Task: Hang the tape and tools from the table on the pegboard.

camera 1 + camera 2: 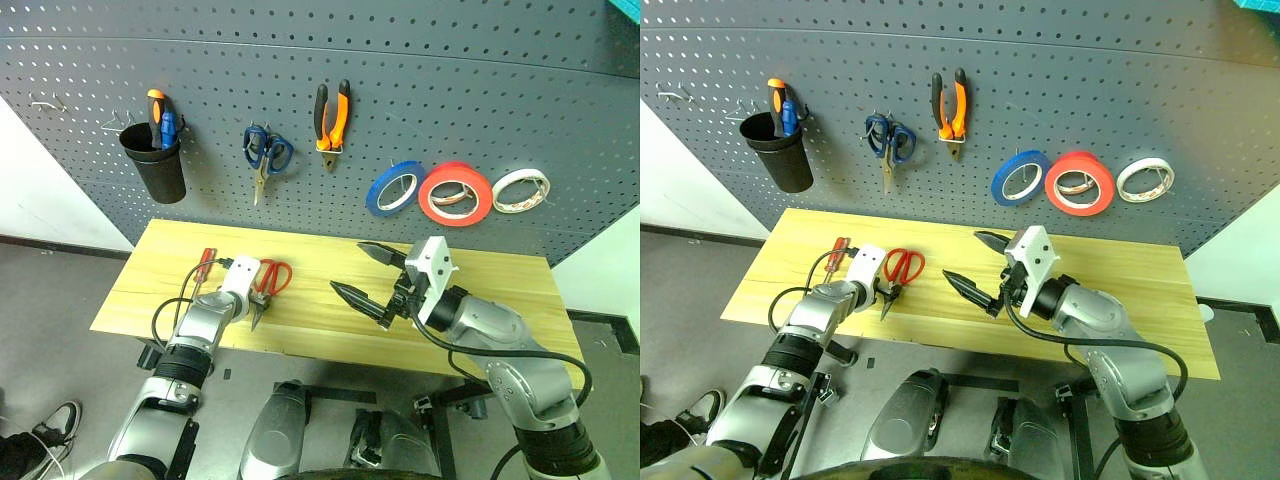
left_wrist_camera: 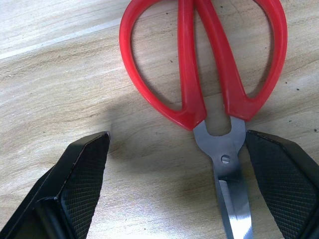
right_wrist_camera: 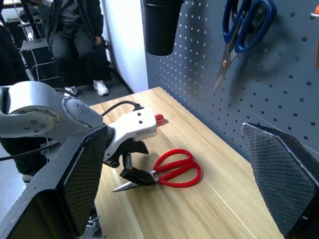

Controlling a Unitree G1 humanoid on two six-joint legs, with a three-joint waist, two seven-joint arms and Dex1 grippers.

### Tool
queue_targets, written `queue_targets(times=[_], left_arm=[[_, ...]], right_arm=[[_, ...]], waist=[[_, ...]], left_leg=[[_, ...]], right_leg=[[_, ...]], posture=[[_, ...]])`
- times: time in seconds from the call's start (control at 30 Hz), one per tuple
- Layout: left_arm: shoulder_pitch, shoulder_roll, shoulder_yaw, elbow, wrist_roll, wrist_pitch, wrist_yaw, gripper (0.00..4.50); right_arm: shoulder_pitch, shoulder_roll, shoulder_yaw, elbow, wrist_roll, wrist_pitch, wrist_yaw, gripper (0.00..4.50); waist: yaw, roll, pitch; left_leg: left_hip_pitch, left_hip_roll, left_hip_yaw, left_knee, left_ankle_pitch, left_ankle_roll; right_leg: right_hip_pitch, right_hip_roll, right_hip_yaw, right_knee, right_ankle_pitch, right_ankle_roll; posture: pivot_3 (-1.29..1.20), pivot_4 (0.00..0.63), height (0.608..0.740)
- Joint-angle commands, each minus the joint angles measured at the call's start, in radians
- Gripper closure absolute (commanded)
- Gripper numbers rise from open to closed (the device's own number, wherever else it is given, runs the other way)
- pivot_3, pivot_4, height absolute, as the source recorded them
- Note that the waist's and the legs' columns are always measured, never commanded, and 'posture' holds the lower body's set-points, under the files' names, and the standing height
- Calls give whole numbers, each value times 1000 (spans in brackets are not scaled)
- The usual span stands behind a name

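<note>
The left arm reaches forward and down with its left gripper (image 2: 177,184) tilted steeply downward, fingers spread wide, while the right arm bends across the front, its right gripper (image 1: 365,275) held level and raised, pointing toward the left, fingers wide apart

A workshop-style robot test bay: a dark grey pegboard (image 1: 420,90) lines the wall, its hooks carrying blue-handled scissors (image 1: 266,154), orange-and-black pliers (image 1: 332,118), three rolls of tape (image 1: 455,193) and a black cup (image 1: 155,165) of tools, above a plain plank table (image 1: 500,300) on dark metal legs; the floor is grey, and a seated person (image 3: 75,35) in dark clothes waits beside equipment at the room's edge
</note>
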Motion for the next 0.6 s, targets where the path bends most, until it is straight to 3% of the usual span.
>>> queue_targets(times=[0.03, 0.07, 0.17, 0.47, 0.6], left_arm=[[4, 8, 3, 21, 21, 17, 20, 0], [5, 7, 3, 18, 20, 20, 19, 0], [6, 4, 3, 13, 16, 29, 18, 576], [6, 0, 6, 10, 16, 32, 29, 3345], [9, 1, 8, 5, 16, 28, 34, 3468]], right_arm=[[-12, 2, -6, -47, 3, -15, -4, 30], [-13, 2, -7, -46, 2, -16, -4, 30], [-16, 4, -6, -44, 1, -17, -6, 0], [-24, 13, -5, -32, -8, -19, -16, 0], [-30, 16, -4, -26, -12, -21, -16, 0]], waist=[[0, 0, 0], [0, 0, 0], [0, 0, 0], [-1, 0, -1], [-1, 0, -1]], left_leg=[[0, 0, 0, 0, 0, 0], [0, 0, 0, 0, 0, 0], [0, 0, 0, 0, 0, 0], [0, 0, 0, 0, 0, 0], [0, 0, 0, 0, 0, 0]], right_leg=[[0, 0, 0, 0, 0, 0], [0, 0, 0, 0, 0, 0], [0, 0, 0, 0, 0, 0], [0, 0, 0, 0, 0, 0], [0, 0, 0, 0, 0, 0]], posture=[[340, 125, 676], [340, 125, 676], [339, 123, 676], [340, 119, 676], [344, 117, 676]])
